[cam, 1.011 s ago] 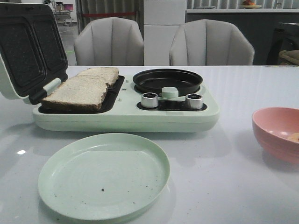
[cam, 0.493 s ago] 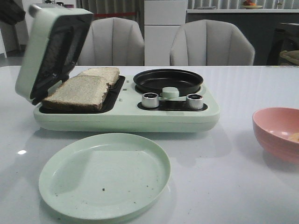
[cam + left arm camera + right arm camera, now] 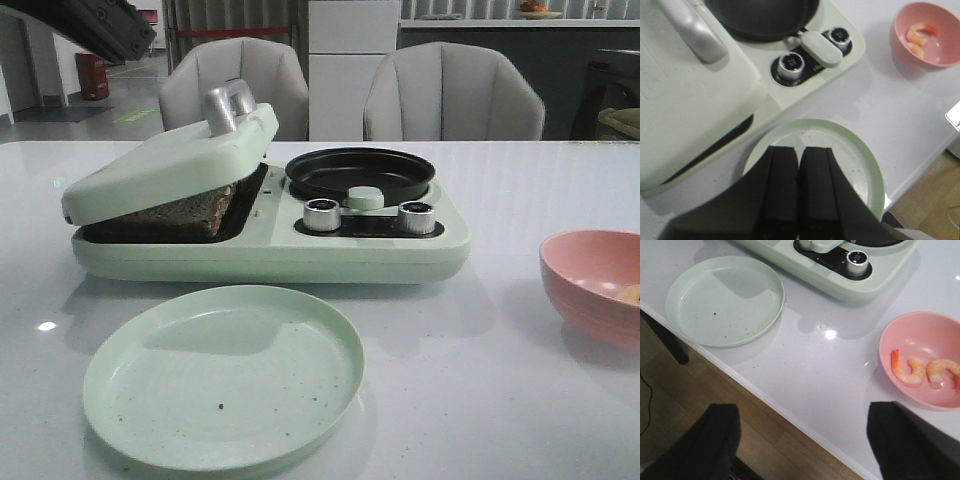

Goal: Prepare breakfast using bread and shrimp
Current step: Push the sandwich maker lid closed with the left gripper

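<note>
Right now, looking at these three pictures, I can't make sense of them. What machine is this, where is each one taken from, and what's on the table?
It is a robot with two arms, each ending in a two-fingered gripper. One picture looks forward over the table; the other two come from cameras on the wrists, looking down past the fingers.

On the white table stands a pale green breakfast maker. Its lid is lowered onto the bread, not fully flat. Beside the lid sits a small black pan. In front lies a green plate, and to the robot's right a pink bowl with shrimp.

The left gripper is shut and holds nothing. The right gripper is wide open and also holds nothing.
</note>
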Robot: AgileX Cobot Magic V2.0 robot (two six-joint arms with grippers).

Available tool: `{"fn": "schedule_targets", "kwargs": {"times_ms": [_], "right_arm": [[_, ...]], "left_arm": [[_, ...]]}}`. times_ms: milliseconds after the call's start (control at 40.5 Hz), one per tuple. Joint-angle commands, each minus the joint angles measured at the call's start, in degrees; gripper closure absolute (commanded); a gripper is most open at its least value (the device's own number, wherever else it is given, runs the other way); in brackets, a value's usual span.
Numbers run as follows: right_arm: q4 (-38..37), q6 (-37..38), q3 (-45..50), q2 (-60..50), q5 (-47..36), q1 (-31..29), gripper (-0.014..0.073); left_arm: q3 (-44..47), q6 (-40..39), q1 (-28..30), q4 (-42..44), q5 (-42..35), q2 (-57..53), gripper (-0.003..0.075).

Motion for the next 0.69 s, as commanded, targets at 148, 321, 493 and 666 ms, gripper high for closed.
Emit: {"fn": "schedule_targets", "kwargs": {"times_ms": [148,321,493,666], "right_arm": [[0.1,-0.3,-1.5,0.1,-3.8,0.0,-0.0026],[0.1,-0.3,-1.5,0.1,-3.8,0.0,-0.0026],[0.1,-0.3,-1.5,0.1,-3.8,0.0,-0.0026],[0.1,-0.3,-1.5,0.1,-3.8,0.0,-0.0026]], "left_arm": [[7.4,-19.2,-8.0,16.1,-9.1,-13.7,0.0617],[14.8,-20.1,-8.4,16.0,-10.4,-23.7,0.0617],[20.6,-20.1,-8.4,16.0,-10.3,-32.6,0.0619],[22.3,-20.1,-8.4,16.0,-10.5,-38.4,0.0619]]}}
